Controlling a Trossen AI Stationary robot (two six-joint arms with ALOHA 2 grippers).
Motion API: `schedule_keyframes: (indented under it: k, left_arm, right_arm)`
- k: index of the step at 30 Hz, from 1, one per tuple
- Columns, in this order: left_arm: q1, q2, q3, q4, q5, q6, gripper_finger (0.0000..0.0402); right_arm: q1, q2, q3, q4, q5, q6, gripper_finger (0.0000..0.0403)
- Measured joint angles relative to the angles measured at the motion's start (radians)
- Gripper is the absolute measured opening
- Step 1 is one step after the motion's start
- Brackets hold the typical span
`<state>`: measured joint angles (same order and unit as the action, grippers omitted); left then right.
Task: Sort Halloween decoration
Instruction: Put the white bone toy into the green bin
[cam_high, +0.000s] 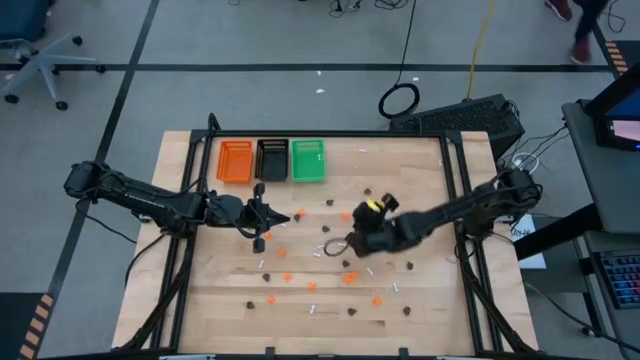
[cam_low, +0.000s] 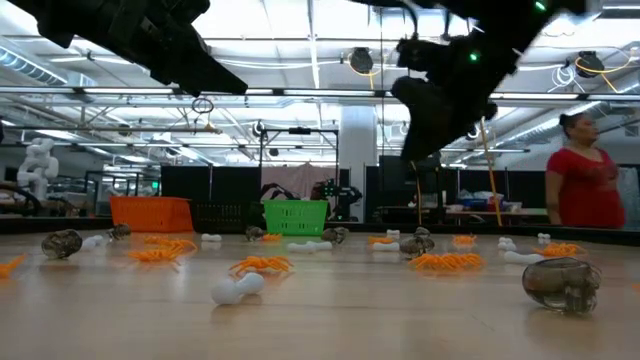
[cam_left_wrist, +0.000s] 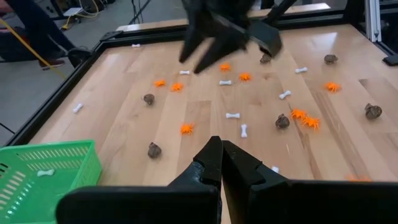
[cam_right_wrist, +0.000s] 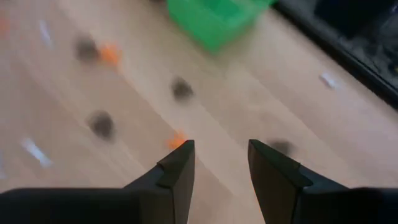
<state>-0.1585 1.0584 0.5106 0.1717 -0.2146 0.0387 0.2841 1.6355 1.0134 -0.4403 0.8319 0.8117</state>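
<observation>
While most of the Halloween decoration lies loose on the wooden table (cam_high: 200, 300), the sorting looks barely begun. Three trays stand side by side at the far edge: an orange tray (cam_high: 235, 161), a black tray (cam_high: 272, 160) and a green tray (cam_high: 308, 161). The left wrist view shows one white bone (cam_left_wrist: 45, 173) already inside the green tray; what the orange and black trays hold cannot be made out.

Counts are rough, because the pieces are tiny. In the left wrist view roughly seven orange spidery pieces (cam_left_wrist: 186, 129), about six dark brown lumps (cam_left_wrist: 153, 149) and about eight white bones (cam_left_wrist: 232, 115) lie scattered on the boards, none touching a tray. The overhead view shows more near the front edge, so the true totals are higher, and nearly all of it is left to sort.

The left gripper (cam_high: 259, 218) hangs over the table in front of the black tray, its fingers pressed together with nothing between them. The right gripper (cam_high: 357, 240) hovers above the middle of the scatter, fingers (cam_right_wrist: 177, 165) spread apart and empty, with an orange piece (cam_right_wrist: 178, 139) just ahead of them. I judge a pick is being lined up.
</observation>
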Motion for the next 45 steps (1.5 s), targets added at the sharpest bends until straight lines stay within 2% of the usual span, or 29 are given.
schedule_keyframes:
  k: [3,6,12,16,20,25,29,34,38,42,45]
  left_arm:
    - [0.0,0.0,0.0,0.006,-0.001,0.002,0.0011]
    - [0.0,0.0,0.0,0.006,-0.004,0.023,0.0011]
    - [0.0,0.0,0.0,0.003,-0.027,-0.014,0.0011]
    - [0.0,0.005,0.0,-0.009,-0.03,-0.059,0.0011]
    - [0.0,0.005,0.0,-0.001,-0.089,-0.092,0.0011]
    - [0.002,0.005,0.0,-0.006,-0.167,-0.111,0.0011]
    - [0.002,0.005,0.0,-0.012,-0.233,-0.11,0.0011]
    - [0.002,0.005,0.0,-0.053,-0.344,-0.111,0.0011]
    - [0.002,0.005,0.0,-0.056,-0.353,-0.113,0.0011]
    - [0.002,0.005,0.0,-0.063,-0.339,-0.146,0.0011]
    - [0.002,0.008,0.001,-0.083,-0.338,-0.176,0.0011]
  right_arm:
    - [0.043,0.048,-0.105,0.329,0.089,-0.019,0.0134]
    - [0.04,0.103,-0.151,0.527,0.143,-0.072,0.0134]
    - [0.009,0.197,-0.153,0.595,0.136,-0.133,0.0134]
    - [-0.017,0.199,-0.153,0.597,0.13,-0.248,0.0134]
    - [-0.087,0.162,-0.153,0.601,-0.062,-0.428,0.0134]
    - [-0.162,0.142,-0.153,0.607,-0.224,-0.637,0.0134]
    - [-0.209,0.138,-0.153,0.638,-0.301,-0.699,0.0134]
    - [-0.254,0.133,-0.153,0.66,-0.341,-0.745,0.0134]
    - [-0.312,0.099,-0.153,0.625,-0.364,-0.805,0.0134]
    - [-0.405,0.038,-0.153,0.591,-0.526,-0.893,0.0134]
    - [-0.505,-0.01,-0.153,0.568,-0.607,-0.936,0.0134]
